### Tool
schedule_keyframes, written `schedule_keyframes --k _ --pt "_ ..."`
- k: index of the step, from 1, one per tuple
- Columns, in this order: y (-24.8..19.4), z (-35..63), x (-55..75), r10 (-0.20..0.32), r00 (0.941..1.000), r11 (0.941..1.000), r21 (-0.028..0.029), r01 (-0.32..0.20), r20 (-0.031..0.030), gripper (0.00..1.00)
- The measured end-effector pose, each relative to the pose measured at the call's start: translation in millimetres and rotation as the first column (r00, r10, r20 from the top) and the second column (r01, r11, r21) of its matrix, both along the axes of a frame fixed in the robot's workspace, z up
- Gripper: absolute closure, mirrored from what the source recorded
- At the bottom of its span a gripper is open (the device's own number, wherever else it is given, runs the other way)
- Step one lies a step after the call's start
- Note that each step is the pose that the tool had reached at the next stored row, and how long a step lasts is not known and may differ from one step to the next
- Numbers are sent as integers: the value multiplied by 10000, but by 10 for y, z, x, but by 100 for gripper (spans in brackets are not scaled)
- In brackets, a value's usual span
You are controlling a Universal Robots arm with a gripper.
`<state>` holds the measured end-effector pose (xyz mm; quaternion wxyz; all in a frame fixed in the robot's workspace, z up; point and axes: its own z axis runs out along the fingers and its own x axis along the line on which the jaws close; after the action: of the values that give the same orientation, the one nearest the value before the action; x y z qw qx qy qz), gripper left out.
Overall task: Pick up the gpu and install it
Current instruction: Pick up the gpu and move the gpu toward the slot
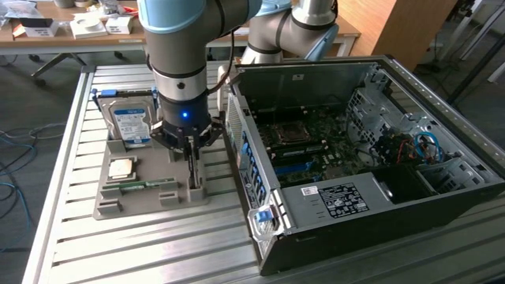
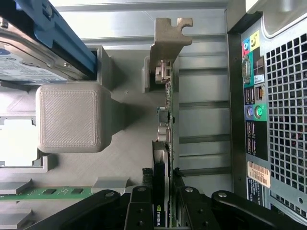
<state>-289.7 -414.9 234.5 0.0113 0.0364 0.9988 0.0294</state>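
The gpu (image 1: pixel 194 171) stands on edge in a slot of the grey tray (image 1: pixel 118 208), at the side nearest the computer case. In the wrist view the gpu (image 2: pixel 165 115) is a thin dark card seen edge-on, with its pale metal bracket (image 2: pixel 169 36) at the far end. My gripper (image 1: pixel 190 152) hangs straight down over the card. Its black fingers (image 2: pixel 139 201) press against both faces of the card at the gripper (image 2: pixel 161 184), so it is shut on the gpu. The card's lower edge still sits in the tray slot.
A silver hard drive (image 1: pixel 130 123) with a blue-white label, a square processor (image 1: pixel 120 168) and a green memory stick (image 1: pixel 139 185) share the tray. The open computer case (image 1: pixel 355 160) lies at the exterior view's right, its port panel (image 2: pixel 254 105) close beside the card. All rest on a slatted metal table (image 1: pixel 142 248).
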Motion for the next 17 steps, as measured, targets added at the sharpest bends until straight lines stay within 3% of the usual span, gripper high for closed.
schedule_keyframes --k 3,17 --pt "0 183 0 1 10000 10000 0 -1 -1 73" --pt "0 461 0 6 10000 10000 0 -6 0 73"
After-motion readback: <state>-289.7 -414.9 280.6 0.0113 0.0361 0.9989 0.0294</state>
